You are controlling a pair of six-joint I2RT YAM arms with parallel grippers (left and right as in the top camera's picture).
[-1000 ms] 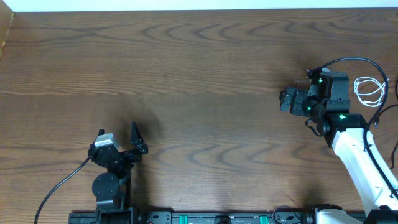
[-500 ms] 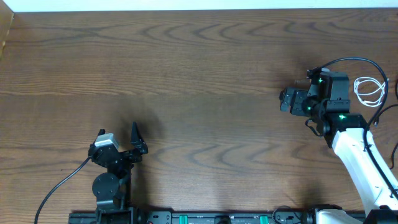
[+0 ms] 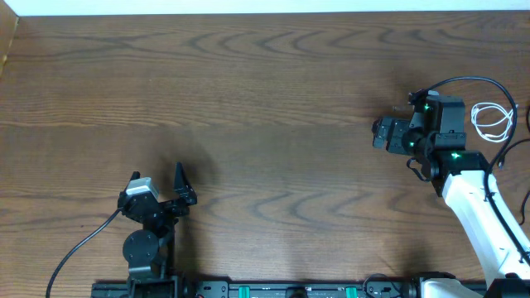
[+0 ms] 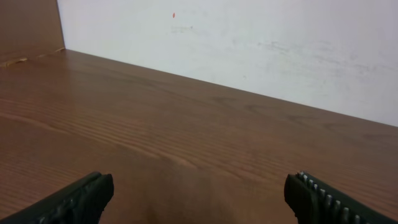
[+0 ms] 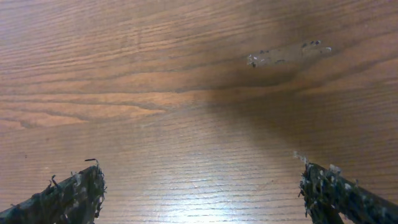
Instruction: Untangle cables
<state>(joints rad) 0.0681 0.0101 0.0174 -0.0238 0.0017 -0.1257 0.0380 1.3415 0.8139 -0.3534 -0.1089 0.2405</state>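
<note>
The white cable (image 3: pixel 491 122) lies in small loops near the table's right edge, behind my right arm. A thin black line (image 3: pixel 468 79) arcs from the right wrist over those loops. I cannot tell whether it is the black cable or arm wiring. My right gripper (image 3: pixel 378 133) points left, away from the loops, and is open over bare wood (image 5: pixel 199 193). My left gripper (image 3: pixel 184 189) rests near the front left, also open with nothing between its fingers (image 4: pixel 199 199). Neither wrist view shows a cable.
The wooden table (image 3: pixel 265 99) ends at a white wall (image 4: pixel 249 43) along the far edge. A pale scuff (image 5: pixel 286 53) marks the wood ahead of the right gripper. A black arm cable (image 3: pixel 79 248) trails from the left arm toward the front edge.
</note>
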